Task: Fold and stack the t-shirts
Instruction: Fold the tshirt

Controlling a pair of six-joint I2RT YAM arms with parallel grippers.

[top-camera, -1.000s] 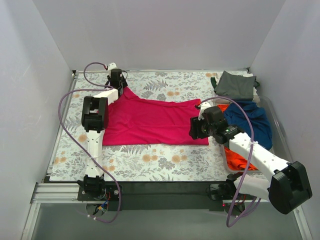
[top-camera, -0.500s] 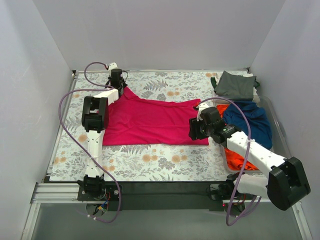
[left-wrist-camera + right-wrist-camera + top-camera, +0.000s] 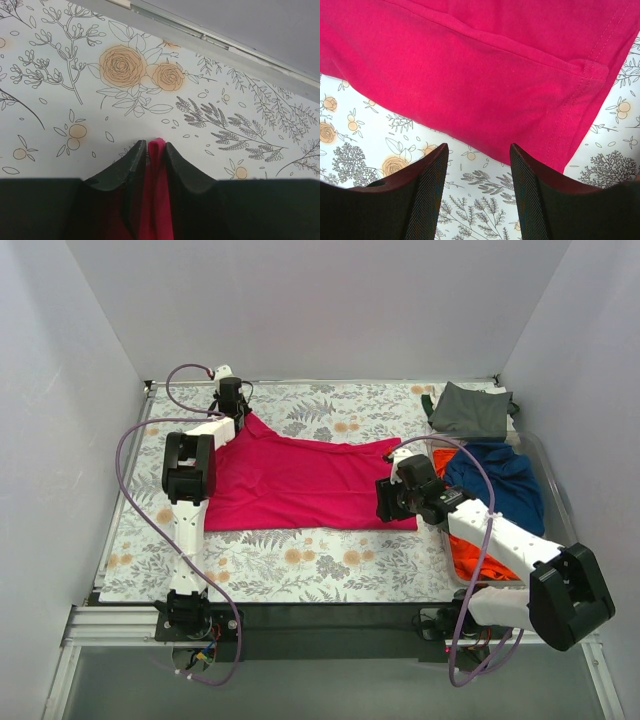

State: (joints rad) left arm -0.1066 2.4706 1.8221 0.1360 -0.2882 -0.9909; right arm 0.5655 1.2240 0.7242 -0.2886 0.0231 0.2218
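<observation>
Left claw (image 3: 156, 146): fingers pressed together on a narrow ridge of the magenta-pink tee (image 3: 300, 485), at the shirt's far left corner, where the cloth is drawn to a point.
Right claw (image 3: 477, 150): fingers apart with nothing between them, poised over the tee's near right corner by the stitched hem. Whether it touches the cloth, I cannot tell.
Magenta-pink tee: spread mostly flat across the middle of the table, between the two arms.
Tablecloth (image 3: 330, 560): floral print, lying under the tee.
Navy tee (image 3: 500, 485): crumpled heap at the table's right side, just beyond the right arm.
Orange tee (image 3: 470, 558): partly under the navy tee and the right arm.
Grey-green tee (image 3: 470, 412): folded, at the far right corner, apart from the magenta-pink one.
</observation>
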